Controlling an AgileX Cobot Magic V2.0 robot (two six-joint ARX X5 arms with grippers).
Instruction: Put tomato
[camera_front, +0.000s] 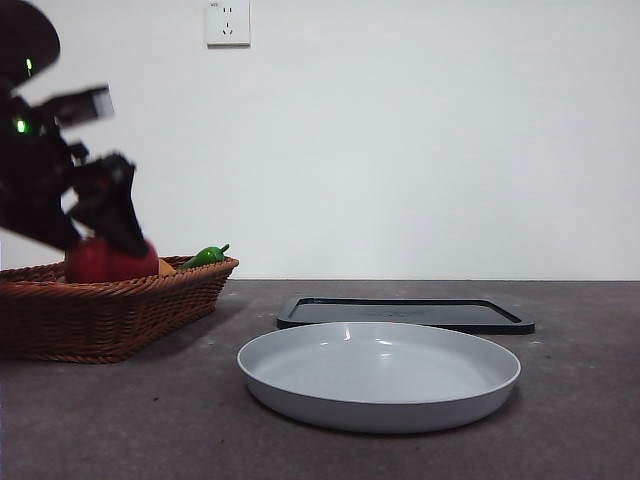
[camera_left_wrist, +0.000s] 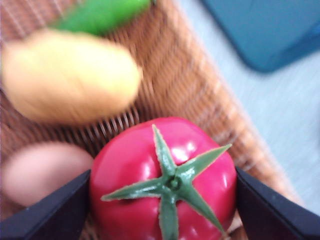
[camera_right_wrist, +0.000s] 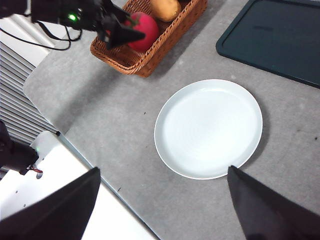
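Note:
The glossy red tomato (camera_left_wrist: 162, 165), with its green spiky stem up, sits between the two black jaws of my left gripper (camera_left_wrist: 162, 175), which press on both its sides. The front view has the tomato (camera_front: 108, 262) at the rim of the wicker basket (camera_front: 120, 310), with the left gripper (camera_front: 110, 215) coming down on it from the upper left. From the right wrist view, the tomato (camera_right_wrist: 145, 31) is in the basket (camera_right_wrist: 145, 60). My right gripper (camera_right_wrist: 164, 171) hangs open high over the table, holding nothing.
In the basket lie a green pepper (camera_left_wrist: 100, 15), a yellow-orange fruit (camera_left_wrist: 70, 82) and a pale pink round thing (camera_left_wrist: 40, 170). A grey-white plate (camera_front: 380, 375) lies mid-table. Behind it is a flat dark tray (camera_front: 405, 313). The table's edge runs near the right arm.

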